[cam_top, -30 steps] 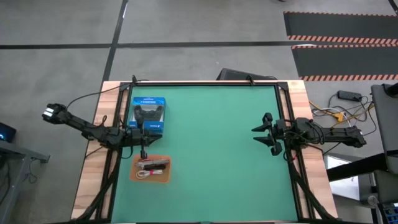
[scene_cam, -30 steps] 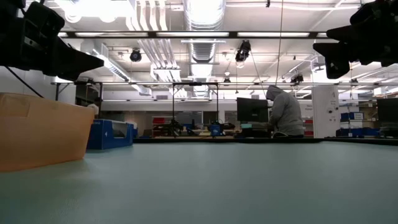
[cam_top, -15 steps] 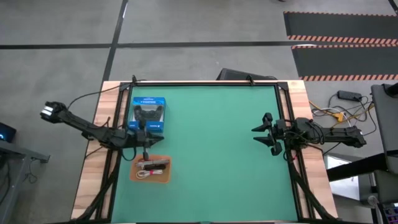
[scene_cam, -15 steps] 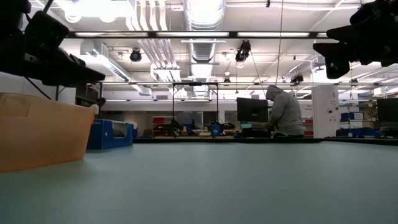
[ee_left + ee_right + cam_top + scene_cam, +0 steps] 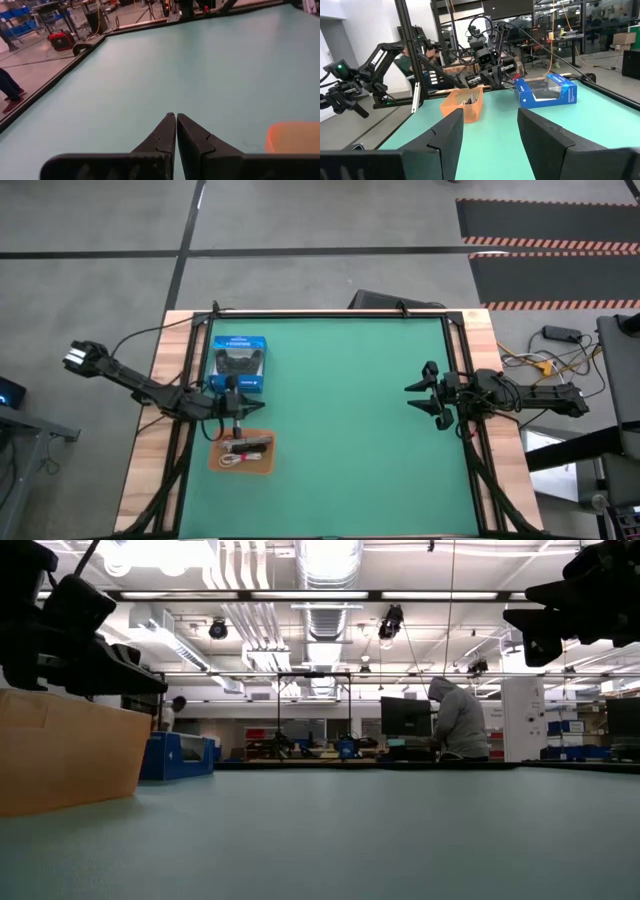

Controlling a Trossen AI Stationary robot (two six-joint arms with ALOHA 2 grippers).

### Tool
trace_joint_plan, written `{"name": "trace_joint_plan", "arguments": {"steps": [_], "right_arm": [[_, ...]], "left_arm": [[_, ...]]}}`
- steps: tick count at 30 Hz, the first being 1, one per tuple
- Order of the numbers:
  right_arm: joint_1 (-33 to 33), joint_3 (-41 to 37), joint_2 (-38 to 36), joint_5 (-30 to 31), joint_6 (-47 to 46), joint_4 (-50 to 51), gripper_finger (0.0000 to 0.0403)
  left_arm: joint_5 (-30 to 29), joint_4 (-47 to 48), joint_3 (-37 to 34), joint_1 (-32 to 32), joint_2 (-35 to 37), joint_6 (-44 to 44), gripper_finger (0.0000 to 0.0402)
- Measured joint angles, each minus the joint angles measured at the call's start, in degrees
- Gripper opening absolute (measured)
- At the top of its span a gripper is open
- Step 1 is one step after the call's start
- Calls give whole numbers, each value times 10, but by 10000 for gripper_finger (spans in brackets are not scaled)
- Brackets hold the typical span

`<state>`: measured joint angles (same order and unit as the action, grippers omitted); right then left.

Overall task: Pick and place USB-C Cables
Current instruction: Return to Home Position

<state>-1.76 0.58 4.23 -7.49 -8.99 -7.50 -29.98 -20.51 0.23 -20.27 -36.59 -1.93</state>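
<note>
The USB-C cables (image 5: pixel 246 448) lie bundled inside the orange-brown tray (image 5: pixel 266 467), white, black and red-pink ones showing; the right wrist view shows them as dark ends over the tray (image 5: pixel 464 107) rim. The blue controller box (image 5: pixel 238 363) stands just beyond the tray toward the far edge. My left gripper (image 5: pixel 250 406) hovers shut above the tray's far edge, between tray and box; its closed fingertips (image 5: pixel 176 116) point out over bare mat, with a tray corner (image 5: pixel 292 137) beside them. My right gripper (image 5: pixel 425 395) waits open near the table's right edge, its fingers (image 5: pixel 455 125) spread.
The green mat (image 5: pixel 350 430) stretches between the two arms. In the low view the tray wall (image 5: pixel 60 745) stands at the left with the blue box (image 5: pixel 178 755) behind it. A person (image 5: pixel 458 720) works at a bench far beyond the table.
My left gripper has come down steadily over the tray's far side, its tip dropping in the low view toward the tray's rim. The right arm, the tray, the cables and the box have stayed put.
</note>
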Motion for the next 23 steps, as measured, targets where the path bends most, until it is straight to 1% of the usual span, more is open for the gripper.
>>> {"name": "trace_joint_plan", "arguments": {"steps": [23], "right_arm": [[0,0,0,0,0,0,180]], "left_arm": [[0,0,0,0,-109,0,1]]}}
